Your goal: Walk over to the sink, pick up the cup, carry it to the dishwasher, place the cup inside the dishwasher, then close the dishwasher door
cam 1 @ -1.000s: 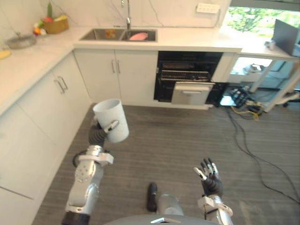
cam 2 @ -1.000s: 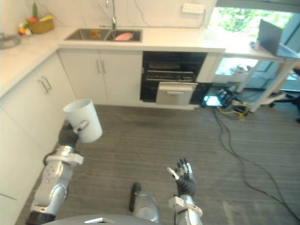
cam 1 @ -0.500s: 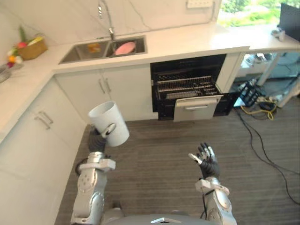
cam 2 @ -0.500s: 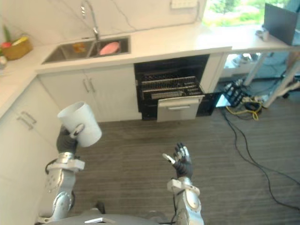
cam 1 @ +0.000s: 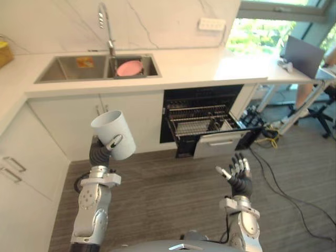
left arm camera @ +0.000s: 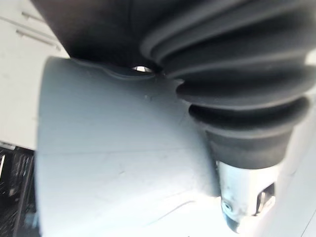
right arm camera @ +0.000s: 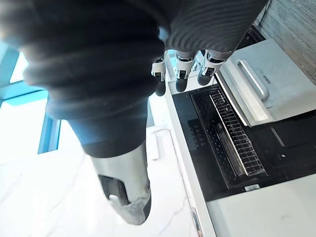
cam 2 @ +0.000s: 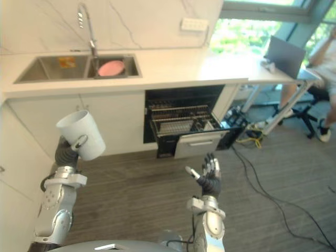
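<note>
Left robot hand (cam 1: 100, 153) has its fingers curled round the white cup (cam 1: 112, 132), mouth tilted up, to the left of the dishwasher (cam 1: 202, 113) and well short of it. The grip looks the same as a second ago. What has changed is the whole view: the camera has swung and moved, so the dishwasher now sits nearer and almost square ahead. I read that as the carry being well along, with the placing still to come. Bare floor (cam 1: 168, 189) lies open in front of the dishwasher. Above the dishwasher the surface (cam 1: 210, 65) juts out, an edge to stay under. The door (cam 1: 219, 148) hangs open toward the robot with the rack (cam 1: 191, 126) drawn out above it; these are likely the first edges the cup will meet. Cables (cam 1: 286, 176) trail on the floor right of the dishwasher. Right robot hand (cam 1: 239, 176) hovers in front of the door, fingers straight and spread, empty.
</note>
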Available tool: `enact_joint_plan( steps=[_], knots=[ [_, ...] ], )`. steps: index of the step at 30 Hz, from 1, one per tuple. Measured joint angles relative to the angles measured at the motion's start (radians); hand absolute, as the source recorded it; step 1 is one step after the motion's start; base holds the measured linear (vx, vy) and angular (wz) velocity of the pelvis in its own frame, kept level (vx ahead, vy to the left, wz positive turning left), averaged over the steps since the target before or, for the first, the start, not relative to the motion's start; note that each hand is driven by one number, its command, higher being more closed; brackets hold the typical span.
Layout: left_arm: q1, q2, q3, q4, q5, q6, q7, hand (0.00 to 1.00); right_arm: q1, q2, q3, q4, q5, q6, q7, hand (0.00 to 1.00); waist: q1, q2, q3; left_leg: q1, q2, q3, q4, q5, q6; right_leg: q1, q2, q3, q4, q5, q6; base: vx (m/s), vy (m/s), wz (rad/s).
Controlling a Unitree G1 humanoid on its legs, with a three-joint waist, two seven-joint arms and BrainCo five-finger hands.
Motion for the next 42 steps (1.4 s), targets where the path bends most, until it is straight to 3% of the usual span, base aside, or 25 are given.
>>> enact_joint_plan(
  steps=[3, 4, 5, 7, 8, 11, 13, 14, 15, 16, 17, 18, 20, 22, 25, 26, 27, 28, 29, 32, 33, 36, 38, 40, 42],
  knots=[
    [-0.008, 0.023, -0.066, -0.001, 0.039, -0.001, -0.049, 1.0, 0.021, -0.001, 0.022, -0.032, 0.039, -0.009, 0.001, 0.0, -0.023, -0.004, 0.017, 0.071, 0.005, 0.02, -0.027, -0.029, -0.045, -0.003, 0.022, -0.017, -0.26, 0.171, 0.005, 0.3, -0.129, -0.03],
    [-0.01, 0.022, -0.107, 0.019, 0.059, -0.001, -0.055, 1.0, 0.043, -0.014, 0.053, -0.055, 0.048, -0.009, 0.011, 0.0, -0.022, -0.008, 0.012, 0.12, 0.011, 0.036, -0.013, -0.065, -0.076, 0.013, 0.021, -0.009, -0.229, 0.279, -0.066, 0.39, -0.183, -0.17],
    [-0.01, 0.013, -0.128, 0.027, 0.066, -0.001, -0.055, 1.0, 0.047, -0.019, 0.065, -0.064, 0.052, -0.01, 0.02, 0.0, -0.021, 0.009, 0.015, 0.127, 0.026, 0.044, 0.001, -0.084, -0.08, 0.009, 0.029, -0.01, -0.201, 0.265, -0.09, 0.48, -0.206, -0.29],
    [-0.033, -0.009, -0.203, 0.032, 0.111, -0.001, -0.051, 1.0, 0.045, -0.044, 0.111, -0.124, 0.055, -0.011, 0.039, 0.0, -0.022, 0.085, 0.014, 0.122, 0.089, 0.071, 0.077, -0.151, -0.085, -0.022, 0.066, -0.014, -0.086, 0.157, -0.112, 0.34, -0.129, -0.26],
    [-0.044, -0.013, -0.215, 0.032, 0.116, -0.001, -0.05, 1.0, 0.044, -0.044, 0.121, -0.141, 0.054, -0.011, 0.041, 0.0, -0.023, 0.094, 0.01, 0.123, 0.097, 0.072, 0.097, -0.154, -0.088, -0.026, 0.07, -0.017, -0.06, 0.13, -0.115, 0.4, -0.163, -0.05],
    [-0.085, -0.046, -0.25, 0.054, 0.125, -0.003, -0.032, 1.0, 0.035, -0.048, 0.175, -0.204, 0.052, -0.011, 0.039, 0.0, -0.02, 0.09, 0.018, 0.015, 0.161, 0.067, 0.536, -0.13, -0.105, 0.038, 0.079, -0.023, -0.01, 0.031, -0.121, 0.33, -0.122, -0.05],
    [-0.068, -0.056, -0.281, 0.076, 0.133, -0.011, -0.008, 1.0, 0.035, -0.072, 0.198, -0.258, 0.014, -0.023, 0.034, 0.0, -0.02, 0.119, 0.009, -0.081, 0.219, 0.037, 0.792, 0.01, -0.136, 0.107, 0.116, -0.019, -0.032, 0.001, -0.12, 0.26, 0.005, -0.18],
    [-0.065, -0.055, -0.292, 0.093, 0.137, -0.012, -0.004, 1.0, 0.02, -0.082, 0.199, -0.263, -0.007, -0.039, 0.033, 0.0, -0.022, 0.119, 0.008, -0.13, 0.257, 0.056, 0.901, -0.002, -0.161, 0.136, 0.117, -0.009, -0.045, -0.012, -0.119, 0.39, 0.042, -0.19],
    [-0.066, -0.055, -0.303, 0.122, 0.151, -0.015, 0.008, 1.0, 0.008, -0.087, 0.194, -0.259, -0.02, -0.04, 0.033, 0.0, -0.024, 0.109, 0.005, -0.173, 0.291, 0.137, 0.926, -0.069, -0.115, 0.157, 0.107, 0.007, -0.065, -0.014, -0.115, 0.39, 0.052, -0.22],
    [-0.066, -0.056, -0.306, 0.139, 0.153, -0.016, 0.014, 1.0, 0.001, -0.086, 0.19, -0.254, -0.019, -0.04, 0.032, 0.0, -0.025, 0.103, 0.005, -0.184, 0.302, 0.184, 0.899, -0.092, -0.098, 0.167, 0.098, 0.015, -0.077, -0.015, -0.114, 0.32, 0.04, -0.28],
    [-0.066, -0.056, -0.305, 0.167, 0.153, -0.018, 0.023, 1.0, -0.009, -0.086, 0.189, -0.244, -0.011, -0.04, 0.032, 0.0, -0.027, 0.09, 0.003, -0.195, 0.302, 0.26, 0.779, -0.117, -0.068, 0.177, 0.073, 0.042, -0.086, -0.012, -0.111, 0.32, 0.051, -0.35],
    [-0.065, -0.058, -0.306, 0.186, 0.153, -0.023, 0.034, 1.0, -0.011, -0.088, 0.189, -0.239, -0.002, -0.04, 0.036, 0.0, -0.03, 0.086, 0.003, -0.204, 0.275, 0.257, 0.594, -0.12, -0.073, 0.184, 0.054, 0.067, -0.097, -0.009, -0.09, 0.31, 0.078, -0.48],
    [-0.057, -0.054, -0.303, 0.188, 0.154, -0.035, 0.051, 1.0, -0.014, -0.093, 0.189, -0.217, -0.001, -0.046, 0.064, 0.0, -0.027, 0.086, 0.003, -0.2, 0.225, 0.169, 0.285, -0.077, -0.135, 0.173, 0.033, 0.124, -0.097, -0.007, -0.065, 0.3, 0.176, -0.81],
    [-0.043, -0.052, -0.298, 0.187, 0.154, -0.047, 0.067, 1.0, -0.012, -0.116, 0.196, -0.202, 0.003, -0.046, 0.094, 0.0, -0.028, 0.085, 0.003, -0.185, 0.209, 0.083, 0.089, -0.001, -0.166, 0.159, 0.02, 0.195, -0.081, -0.022, -0.037, 0.31, 0.277, -1.04],
    [-0.018, -0.046, -0.298, 0.19, 0.153, -0.075, 0.06, 1.0, -0.002, -0.158, 0.186, -0.202, 0.038, -0.05, 0.127, 0.0, -0.051, 0.098, -0.005, -0.163, 0.19, 0.072, 0.027, 0.114, -0.127, 0.159, -0.026, 0.255, -0.028, -0.071, 0.048, 0.28, 0.423, -0.88],
    [-0.018, -0.048, -0.304, 0.191, 0.153, -0.082, 0.045, 1.0, 0.0, -0.176, 0.182, -0.203, 0.038, -0.051, 0.128, 0.0, -0.059, 0.125, -0.02, -0.149, 0.166, 0.066, 0.031, 0.171, -0.098, 0.16, -0.041, 0.267, -0.006, -0.091, 0.091, 0.24, 0.576, -0.62],
    [-0.025, -0.024, -0.304, 0.212, 0.153, -0.094, 0.031, 1.0, 0.003, -0.142, 0.184, -0.166, 0.041, -0.041, 0.13, 0.0, -0.061, 0.069, -0.034, -0.121, 0.108, 0.079, 0.05, 0.143, -0.146, 0.164, -0.108, 0.292, 0.008, -0.099, 0.126, 0.27, 0.635, -0.61],
    [-0.032, 0.0, -0.305, 0.216, 0.153, -0.094, 0.032, 1.0, 0.019, -0.108, 0.188, -0.165, 0.047, -0.039, 0.134, 0.0, -0.063, 0.042, -0.052, -0.117, 0.061, 0.103, 0.061, 0.114, -0.122, 0.173, -0.159, 0.288, -0.028, -0.074, 0.149, 0.16, 0.32, -0.37],
    [-0.035, 0.003, -0.304, 0.216, 0.153, -0.094, 0.032, 1.0, 0.021, -0.1, 0.19, -0.165, 0.049, -0.039, 0.136, 0.0, -0.065, 0.034, -0.054, -0.121, 0.052, 0.105, 0.065, 0.11, -0.117, 0.176, -0.169, 0.287, -0.042, -0.065, 0.152, 0.13, 0.347, -0.05],
    [-0.122, 0.01, -0.316, 0.243, 0.155, -0.084, 0.038, 1.0, 0.014, -0.081, 0.188, -0.165, 0.078, -0.034, 0.146, 0.0, -0.071, 0.007, -0.033, -0.162, 0.016, 0.111, 0.107, 0.064, -0.075, 0.184, -0.194, 0.28, -0.118, 0.065, 0.164, 0.06, 0.309, 0.03],
    [-0.15, 0.01, -0.335, 0.262, 0.175, -0.083, 0.045, 1.0, 0.015, -0.081, 0.183, -0.166, 0.098, -0.033, 0.147, 0.0, -0.073, 0.009, -0.029, -0.166, 0.014, 0.111, 0.13, 0.041, -0.063, 0.177, -0.197, 0.28, -0.101, 0.113, 0.156, 0.02, 0.266, -0.02],
    [-0.203, 0.01, -0.388, 0.272, 0.24, -0.069, 0.082, 1.0, 0.015, -0.081, 0.167, -0.168, 0.115, -0.024, 0.145, 0.0, -0.076, 0.009, -0.005, -0.117, -0.001, 0.136, 0.148, -0.009, -0.032, 0.142, -0.22, 0.281, -0.001, 0.218, 0.071, 0.02, 0.255, -0.19],
    [-0.213, 0.012, -0.389, 0.272, 0.272, -0.062, 0.121, 1.0, 0.014, -0.081, 0.183, -0.168, 0.116, -0.02, 0.145, 0.0, -0.073, 0.016, 0.011, -0.071, 0.009, 0.18, 0.138, -0.027, -0.02, 0.119, -0.222, 0.272, 0.038, 0.27, 0.073, -0.01, 0.18, -0.63],
    [-0.213, 0.014, -0.366, 0.272, 0.28, -0.05, 0.182, 1.0, 0.01, -0.082, 0.203, -0.168, 0.137, -0.018, 0.15, 0.0, -0.07, 0.02, 0.014, -0.041, 0.02, 0.224, 0.117, -0.031, -0.012, 0.101, -0.205, 0.187, 0.016, 0.241, 0.091, 0.0, 0.086, -0.74],
    [-0.214, 0.019, -0.328, 0.26, 0.294, -0.051, 0.249, 1.0, -0.015, -0.082, 0.204, -0.172, 0.143, -0.018, 0.15, 0.0, -0.061, 0.013, 0.01, -0.057, 0.036, 0.27, 0.118, -0.032, -0.028, 0.099, -0.118, 0.101, -0.146, 0.22, 0.076, 0.01, -0.017, -0.63]
  ],
)
